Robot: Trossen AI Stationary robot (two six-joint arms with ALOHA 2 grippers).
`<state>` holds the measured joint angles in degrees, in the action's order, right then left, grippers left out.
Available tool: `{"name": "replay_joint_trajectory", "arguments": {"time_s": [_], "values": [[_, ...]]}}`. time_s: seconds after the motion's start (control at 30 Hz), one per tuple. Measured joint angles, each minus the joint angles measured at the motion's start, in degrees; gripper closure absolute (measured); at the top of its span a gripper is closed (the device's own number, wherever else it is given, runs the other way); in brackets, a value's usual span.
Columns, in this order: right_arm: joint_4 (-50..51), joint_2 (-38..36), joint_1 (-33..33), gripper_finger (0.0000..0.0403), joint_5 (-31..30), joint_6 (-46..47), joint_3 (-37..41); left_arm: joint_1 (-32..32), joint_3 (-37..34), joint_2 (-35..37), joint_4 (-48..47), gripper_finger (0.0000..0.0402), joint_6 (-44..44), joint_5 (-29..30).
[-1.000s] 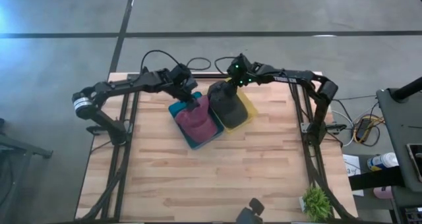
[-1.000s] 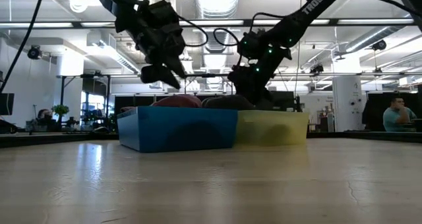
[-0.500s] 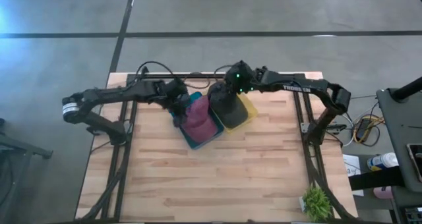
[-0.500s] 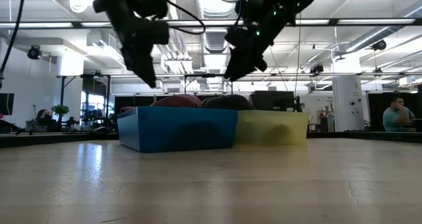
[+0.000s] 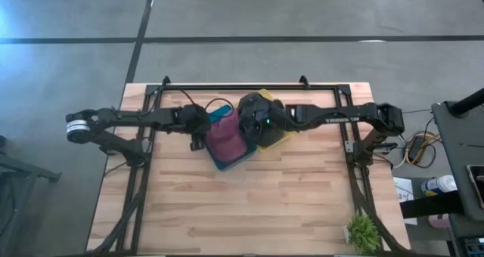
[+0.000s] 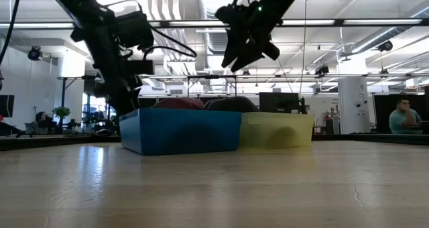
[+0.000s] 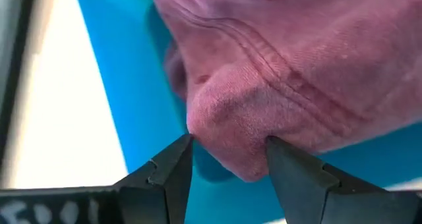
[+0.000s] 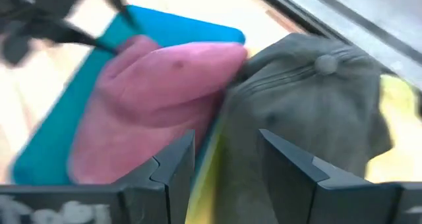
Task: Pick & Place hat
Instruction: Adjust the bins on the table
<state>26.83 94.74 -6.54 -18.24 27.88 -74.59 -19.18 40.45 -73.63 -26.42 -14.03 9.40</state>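
Pink hat (image 5: 226,140) lies bundled in the blue bin (image 5: 214,156), which stands on the wooden surface (image 5: 249,204) touching a yellow bin (image 5: 284,133) that holds a dark grey hat (image 5: 253,109). Taking the blue bin as the landmark, the left hand (image 7: 227,155) sits at its outer side, low against the rim, with its two dark fingers (image 7: 173,168) spread apart on either side of a fold of the pink cloth; the fold lies between them but they have not pinched it. The right hand (image 6: 247,53) hangs high above the seam where the blue bin meets the yellow one, fingers apart and holding nothing, looking down on both hats. In the low view the blue bin's wall hides most of the pink hat, with only its crown showing over the rim. By my judgement the step in hand is the tucking of the already placed pink hat by the left arm. The next move calls for closing the fingers firmly on that fold, deep enough that soft fabric does not slip out, then lifting straight up clear of the bin wall before carrying it off. A shallow pinch could drag the bin or drop the hat.
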Motion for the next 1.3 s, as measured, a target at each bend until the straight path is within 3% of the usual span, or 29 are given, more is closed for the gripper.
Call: {"name": "replay_joint_trajectory", "arguments": {"time_s": [0.2, 0.33, 0.53, 0.6, 0.7, 0.9, 1.1, 1.2, 1.3], "values": [[0.4, 0.0, 5.6, 0.0246, -2.1, 8.1, 0.0, -0.3, -2.2, 0.0, 3.8, 0.0216, -4.4, 7.5], [4.9, 0.0, 8.0, 0.0246, -6.7, 13.3, 0.0, -0.1, 0.4, 2.3, -0.4, 0.0216, -1.3, 7.8], [18.8, 0.0, 7.3, 0.0248, -7.4, 23.5, 0.0, 1.9, 3.8, 10.6, -8.4, 0.0216, 3.4, 7.6], [22.7, -0.3, 6.1, 0.0251, -7.4, 25.5, 0.0, 2.0, 4.2, 14.2, -12.7, 0.0216, 7.3, 7.6], [25.4, -1.4, 3.9, 0.0259, -7.6, 25.8, 0.0, 2.0, 4.2, 18.7, -20.8, 0.0216, 20.1, 7.0], [30.4, -4.0, -4.5, 0.028, -10.2, 27.5, 0.0, 2.8, 0.9, 22.8, -31.2, 0.0216, 41.2, -3.1], [29.7, -3.3, -15.2, 0.0308, -6.6, 20.0, 0.1, 2.8, -8.4, 22.1, -27.7, 0.0216, 53.0, -10.0], [28.7, -1.7, -18.1, 0.0327, -3.9, 16.0, 0.1, 2.8, -14.2, 21.6, -17.1, 0.0216, 58.2, -17.1], [28.7, 0.3, -20.8, 0.0346, -2.0, 13.9, 0.5, 2.9, -19.2, 20.9, -3.5, 0.0216, 64.6, -19.8]]}}
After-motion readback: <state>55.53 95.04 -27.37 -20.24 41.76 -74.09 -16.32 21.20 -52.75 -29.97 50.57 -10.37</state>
